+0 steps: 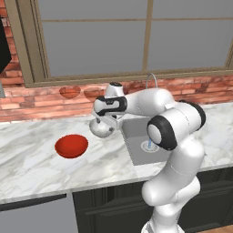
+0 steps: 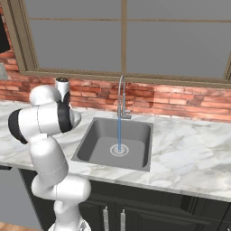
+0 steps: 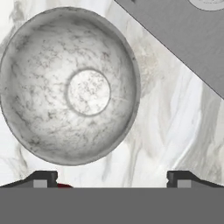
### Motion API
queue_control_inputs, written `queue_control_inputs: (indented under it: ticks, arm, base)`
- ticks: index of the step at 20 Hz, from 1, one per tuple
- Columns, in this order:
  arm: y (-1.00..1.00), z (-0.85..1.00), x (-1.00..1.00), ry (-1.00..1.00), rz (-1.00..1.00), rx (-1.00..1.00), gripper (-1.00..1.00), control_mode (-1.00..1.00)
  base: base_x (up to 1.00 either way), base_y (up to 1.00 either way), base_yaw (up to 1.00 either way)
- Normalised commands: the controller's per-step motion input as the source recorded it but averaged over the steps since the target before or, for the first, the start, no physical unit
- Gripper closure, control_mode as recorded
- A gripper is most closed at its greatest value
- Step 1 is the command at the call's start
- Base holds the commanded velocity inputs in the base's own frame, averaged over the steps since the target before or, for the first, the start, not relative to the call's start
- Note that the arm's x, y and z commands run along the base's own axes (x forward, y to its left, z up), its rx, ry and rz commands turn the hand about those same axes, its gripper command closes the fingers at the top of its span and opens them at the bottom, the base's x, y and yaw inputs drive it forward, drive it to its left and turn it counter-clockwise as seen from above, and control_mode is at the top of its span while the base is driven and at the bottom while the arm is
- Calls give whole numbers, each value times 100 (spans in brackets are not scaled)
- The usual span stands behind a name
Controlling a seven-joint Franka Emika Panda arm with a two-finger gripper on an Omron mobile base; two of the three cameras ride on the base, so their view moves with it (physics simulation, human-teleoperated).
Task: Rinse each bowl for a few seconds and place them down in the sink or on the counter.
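White speckled bowl (image 3: 72,85) is sitting directly under the pincer (image 3: 111,178), mouth up, its round inner base and grey flecking facing straight into the hand view. In the left base view the same bowl (image 1: 101,128) is resting on the surface (image 1: 36,159) just beneath the pincer (image 1: 108,119), close to the sink's near-side rim. Pincer fingertips (image 3: 43,178) are standing wide apart, one off each side of the bowl's near edge, nothing between them; bowl is free, not gripped.

Red bowl (image 1: 71,145) is lying farther along the surface, away from the sink, on the side of the pincer opposite the basin.

Sink (image 2: 115,142) is lying just beside the pincer, a grey corner of it (image 3: 183,39) showing past the bowl. Faucet (image 2: 121,97) is running, a thin blue stream (image 2: 119,131) falling onto the drain (image 2: 119,150).

Judgement: arm is hanging over the bowl with jaws spread, likely lining up for a rim grasp so the bowl can be carried under the stream. Water already flowing suits that. Bowl is sitting off-centre from the fingertips, so a shift toward its rim looks needed before closing. Smooth curved wall could slip in a thin two-finger pinch.
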Motion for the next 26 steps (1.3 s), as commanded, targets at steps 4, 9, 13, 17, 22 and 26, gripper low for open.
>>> queue_control_inputs:
  ticks: [4, 9, 13, 17, 22, 26]
  arm:
    - [9, 10, -28, -3, 7, 0, -100, -100]
    - [5, 6, -17, -1, 11, 0, -100, -100]
    - [16, 0, -20, 0, 11, 0, -100, -100]
    - [15, 0, -18, 0, 10, 0, -100, -100]
    - [19, 0, -15, 0, 10, 0, -100, -100]
    - [21, 0, -11, 0, 9, 0, -100, -100]
  base:
    - [0, 0, 0]
    - [0, 0, 0]
    - [0, 0, 0]
    - [0, 0, 0]
    - [0, 0, 0]
    - [0, 0, 0]
